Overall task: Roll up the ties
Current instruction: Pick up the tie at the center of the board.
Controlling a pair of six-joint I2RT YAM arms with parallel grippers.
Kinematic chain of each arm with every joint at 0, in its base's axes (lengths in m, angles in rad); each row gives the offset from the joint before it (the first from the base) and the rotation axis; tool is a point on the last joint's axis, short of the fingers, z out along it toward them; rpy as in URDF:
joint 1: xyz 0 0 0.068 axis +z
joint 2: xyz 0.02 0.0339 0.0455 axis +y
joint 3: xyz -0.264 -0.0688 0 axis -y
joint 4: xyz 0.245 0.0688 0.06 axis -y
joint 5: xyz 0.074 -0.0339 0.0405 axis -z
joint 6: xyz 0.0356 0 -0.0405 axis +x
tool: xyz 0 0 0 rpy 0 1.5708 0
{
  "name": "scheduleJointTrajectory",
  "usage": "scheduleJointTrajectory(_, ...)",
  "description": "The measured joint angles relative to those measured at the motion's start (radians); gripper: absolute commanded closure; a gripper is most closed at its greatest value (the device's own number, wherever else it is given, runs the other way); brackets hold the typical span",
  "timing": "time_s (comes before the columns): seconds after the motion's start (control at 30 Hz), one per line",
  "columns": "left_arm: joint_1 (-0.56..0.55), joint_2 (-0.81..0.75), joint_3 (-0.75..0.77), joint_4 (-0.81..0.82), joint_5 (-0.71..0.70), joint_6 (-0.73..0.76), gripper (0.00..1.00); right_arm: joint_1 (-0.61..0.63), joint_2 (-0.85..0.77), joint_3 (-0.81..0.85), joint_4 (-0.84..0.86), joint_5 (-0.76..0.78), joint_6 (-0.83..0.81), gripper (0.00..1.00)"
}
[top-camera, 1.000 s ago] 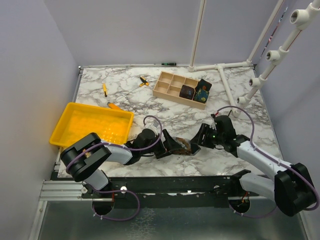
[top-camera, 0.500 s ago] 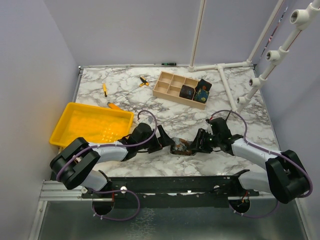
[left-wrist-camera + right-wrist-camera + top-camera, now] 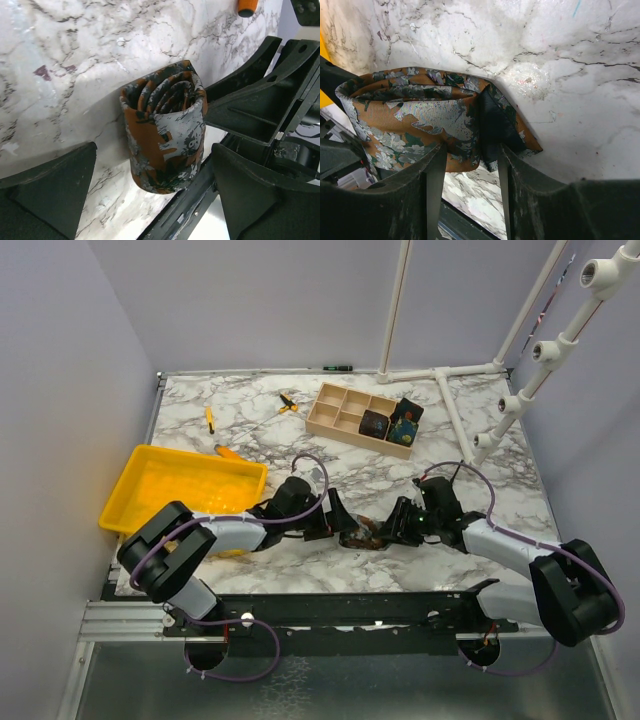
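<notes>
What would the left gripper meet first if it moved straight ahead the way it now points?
The rolled tie. It sits on the table directly ahead, between the open fingers of the left gripper; how close it is to the palm is unclear.

White marble-patterned tabletop [image 3: 350, 465] with a rectangular yellow plastic tray [image 3: 185, 490], a pale wooden compartment box [image 3: 340, 406] and scattered orange-handled screwdrivers [image 3: 209, 419].

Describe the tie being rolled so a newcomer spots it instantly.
Near the front edge of the marble table, between the left gripper and right gripper, sits a rolled tie. It is rust-brown with grey-green mottling, unlike the three dark rolls in the wooden tray farther back.
</notes>
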Motion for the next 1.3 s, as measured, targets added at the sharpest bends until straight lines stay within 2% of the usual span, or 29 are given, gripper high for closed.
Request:
scheduleJointTrajectory(0.17,0.0,0.056,0.036,0.026,0.05,0.013,0.02,0.0,0.007,0.0,0.008,0.003,0.013,0.53)
scheduleJointTrajectory(0.43,-0.002,0.161,0.108,0.071,0.136,0.03,0.15,0.0,0.013,0.0,0.019,0.004,0.016,0.54)
scheduleJointTrajectory(0.8,-0.017,0.214,0.113,0.127,0.213,0.042,0.3,0.0,0.013,0.0,0.019,0.005,0.017,0.54)
scheduleJointTrajectory(0.93,-0.023,0.221,0.113,0.13,0.219,0.047,0.43,0.0,0.013,0.0,0.019,0.005,0.017,0.54)
scheduleJointTrajectory(1.3,-0.027,0.249,0.112,0.127,0.22,0.051,0.87,0.002,0.001,-0.001,0.017,0.014,0.016,0.5)
